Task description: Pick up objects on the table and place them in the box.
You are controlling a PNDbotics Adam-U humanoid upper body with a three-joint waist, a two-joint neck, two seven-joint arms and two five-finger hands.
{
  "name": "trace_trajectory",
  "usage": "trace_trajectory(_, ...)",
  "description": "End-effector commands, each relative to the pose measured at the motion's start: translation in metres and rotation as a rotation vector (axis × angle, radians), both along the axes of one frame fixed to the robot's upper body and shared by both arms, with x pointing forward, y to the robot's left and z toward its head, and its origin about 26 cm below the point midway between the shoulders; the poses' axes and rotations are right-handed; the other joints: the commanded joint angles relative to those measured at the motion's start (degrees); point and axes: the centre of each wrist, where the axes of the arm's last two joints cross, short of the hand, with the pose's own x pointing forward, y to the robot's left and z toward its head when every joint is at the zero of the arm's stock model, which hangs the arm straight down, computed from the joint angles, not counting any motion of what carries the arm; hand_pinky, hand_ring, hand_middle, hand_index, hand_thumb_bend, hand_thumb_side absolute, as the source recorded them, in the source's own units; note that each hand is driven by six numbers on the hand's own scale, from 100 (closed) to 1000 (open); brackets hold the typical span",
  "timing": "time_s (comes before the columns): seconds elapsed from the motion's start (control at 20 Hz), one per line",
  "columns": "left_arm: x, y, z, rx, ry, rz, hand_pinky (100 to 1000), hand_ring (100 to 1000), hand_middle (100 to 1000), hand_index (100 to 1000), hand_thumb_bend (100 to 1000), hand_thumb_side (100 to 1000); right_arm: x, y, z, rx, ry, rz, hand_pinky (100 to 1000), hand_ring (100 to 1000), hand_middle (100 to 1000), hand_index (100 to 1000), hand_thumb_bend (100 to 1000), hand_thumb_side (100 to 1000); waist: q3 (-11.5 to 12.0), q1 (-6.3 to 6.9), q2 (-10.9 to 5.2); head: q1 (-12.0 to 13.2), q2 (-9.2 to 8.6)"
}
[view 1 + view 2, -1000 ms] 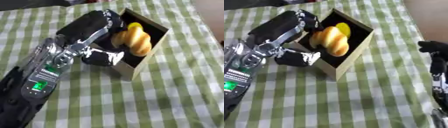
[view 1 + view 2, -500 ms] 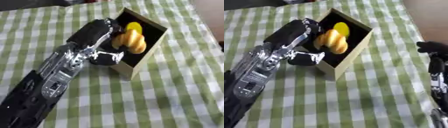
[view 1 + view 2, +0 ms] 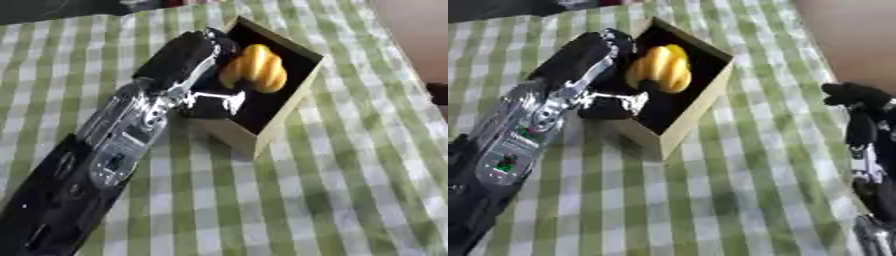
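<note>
An open tan box (image 3: 278, 116) with a dark inside stands on the green-checked table (image 3: 350, 190). A ridged orange-yellow object (image 3: 255, 68) lies inside it, with a smaller yellow thing (image 3: 677, 50) behind it. My left hand (image 3: 188, 56) reaches over the box's left wall. Its fingers curl round the orange-yellow object and its thumb (image 3: 219, 101) points into the box. My right hand (image 3: 857, 96) rests idle at the right edge of the right eye view, fingers relaxed and holding nothing.
My left forearm (image 3: 114, 145) lies across the cloth from the lower left up to the box. The table's right edge (image 3: 815, 45) runs to the right of the box, with bare brown floor beyond. Dark shapes sit along the far edge.
My left hand has carried the orange-yellow object from above the box's opening down into the box. The right hand has stayed where it was.
</note>
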Motion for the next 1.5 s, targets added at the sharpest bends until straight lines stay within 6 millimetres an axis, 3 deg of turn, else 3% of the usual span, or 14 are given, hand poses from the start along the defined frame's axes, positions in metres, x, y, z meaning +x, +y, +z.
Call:
trace_trajectory(0.05, 0.004, 0.000, 0.009, -0.013, -0.038, 0.026, 614, 572, 536, 671, 100, 306, -0.001, 0.001, 0.004, -0.007, -0.009, 0.008, 888, 783, 597, 770, 100, 566, -0.09, -0.27, -1.60, -0.10, 0.04)
trace_trajectory(0.2, 0.010, -0.001, 0.005, 0.010, -0.021, 0.047, 631, 601, 566, 710, 100, 360, -0.001, 0.001, 0.004, -0.006, -0.007, 0.009, 888, 783, 596, 770, 100, 567, -0.21, -0.24, -1.61, 0.06, 0.07)
trace_trajectory(0.35, 0.015, -0.002, 0.003, 0.033, -0.017, 0.068, 686, 688, 670, 836, 119, 417, -0.001, 0.001, 0.004, -0.005, -0.007, 0.010, 888, 783, 596, 770, 100, 567, -0.38, -0.22, -1.60, 0.12, -0.02)
trace_trajectory(0.4, 0.016, -0.002, 0.003, 0.041, -0.017, 0.073, 722, 748, 741, 887, 176, 473, -0.001, 0.001, 0.004, -0.004, -0.007, 0.011, 888, 783, 596, 770, 100, 567, -0.40, -0.22, -1.59, 0.15, -0.05)
trace_trajectory(0.55, 0.016, -0.003, 0.006, 0.049, -0.031, 0.085, 772, 832, 831, 955, 311, 581, 0.000, 0.002, 0.004, -0.004, -0.005, 0.015, 889, 783, 595, 770, 100, 567, -0.43, -0.23, -1.54, 0.23, -0.08)
trace_trajectory(0.8, 0.017, -0.002, 0.006, 0.049, -0.038, 0.106, 778, 844, 833, 958, 441, 647, 0.000, 0.003, 0.004, -0.003, -0.003, 0.018, 889, 783, 595, 770, 100, 567, -0.52, -0.27, -1.51, 0.30, -0.16)
trace_trajectory(1.0, 0.014, 0.001, 0.012, -0.003, -0.056, 0.103, 764, 824, 810, 939, 374, 627, -0.001, 0.003, 0.004, -0.001, -0.004, 0.018, 889, 784, 595, 770, 100, 566, -0.61, -0.45, -1.52, 0.32, -0.09)
trace_trajectory(1.1, 0.005, 0.005, 0.024, -0.078, -0.093, 0.086, 750, 794, 788, 915, 226, 594, -0.001, 0.002, 0.004, -0.001, -0.010, 0.016, 888, 784, 595, 770, 100, 565, -0.53, -0.57, -1.48, 0.38, 0.01)
trace_trajectory(1.25, -0.027, 0.021, 0.057, -0.291, -0.189, -0.013, 708, 736, 742, 872, 106, 599, -0.001, -0.001, 0.005, 0.005, -0.028, 0.006, 887, 784, 596, 771, 100, 563, -0.06, -0.80, -1.32, 0.12, 0.17)
trace_trajectory(1.4, -0.065, 0.046, 0.083, -0.513, -0.248, -0.129, 688, 687, 696, 841, 100, 602, -0.001, -0.003, 0.006, 0.011, -0.045, -0.006, 887, 784, 597, 771, 100, 561, 0.42, -1.01, -1.22, -0.43, 0.22)
trace_trajectory(1.5, -0.077, 0.063, 0.091, -0.634, -0.255, -0.198, 687, 671, 680, 831, 100, 614, -0.001, -0.004, 0.005, 0.014, -0.052, -0.013, 887, 784, 597, 771, 100, 560, 0.69, -1.20, -1.14, -0.85, 0.17)
